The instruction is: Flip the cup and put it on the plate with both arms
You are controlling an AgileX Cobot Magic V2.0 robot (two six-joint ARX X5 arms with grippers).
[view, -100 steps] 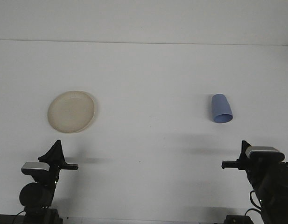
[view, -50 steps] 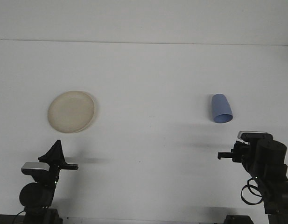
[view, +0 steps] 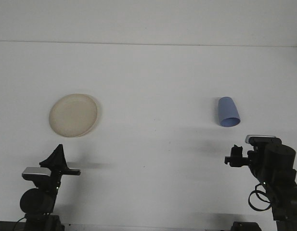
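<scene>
A blue cup [view: 228,112] lies on its side on the white table at the right, its open mouth toward the camera. A cream plate [view: 73,114] sits flat at the left. My right gripper [view: 233,159] hovers near the front right, below and slightly right of the cup, well apart from it. My left gripper [view: 59,159] rests at the front left, below the plate, holding nothing. Both are seen from behind.
The white table [view: 153,86] stretches back to a pale wall. The arm bases stand at the two front corners.
The right arm has come down and turned, bringing its gripper forward and a little toward the cup. The left arm, cup and plate have stayed put.
</scene>
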